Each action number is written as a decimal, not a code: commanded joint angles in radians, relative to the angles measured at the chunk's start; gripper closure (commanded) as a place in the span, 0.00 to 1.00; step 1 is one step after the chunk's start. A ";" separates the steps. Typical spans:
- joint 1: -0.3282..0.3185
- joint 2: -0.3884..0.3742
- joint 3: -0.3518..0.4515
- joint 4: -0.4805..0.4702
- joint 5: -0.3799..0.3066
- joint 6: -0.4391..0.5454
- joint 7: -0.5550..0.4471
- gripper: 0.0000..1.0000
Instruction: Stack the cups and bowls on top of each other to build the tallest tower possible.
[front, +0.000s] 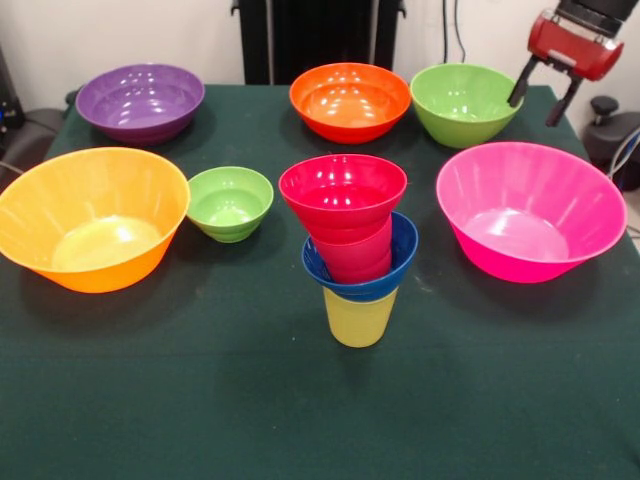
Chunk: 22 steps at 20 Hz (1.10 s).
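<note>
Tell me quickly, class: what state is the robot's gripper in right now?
Gripper: open, holding nothing, raised near the medium green bowl, well away from the tower.

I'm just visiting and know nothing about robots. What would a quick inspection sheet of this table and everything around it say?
Surface: dark green cloth table.
Job's things: tower near the middle: yellow cup at the bottom, blue bowl, red cup, red bowl on top. Loose bowls around it: purple, orange, green, pink, orange-yellow, small green.
Clutter: nothing seen.
Gripper: gripper at upper right, open, empty, above the table's far corner.
Cables: cable down the back wall.
Surroundings: black pedestal behind the table; dark gear at both side edges, unclear.
</note>
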 joint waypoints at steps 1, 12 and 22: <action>-0.002 0.038 0.132 0.025 -0.062 0.035 0.047 0.00; -0.027 0.101 0.151 0.074 -0.121 -0.073 0.034 0.00; 0.008 0.160 0.135 0.024 -0.099 -0.042 0.079 0.00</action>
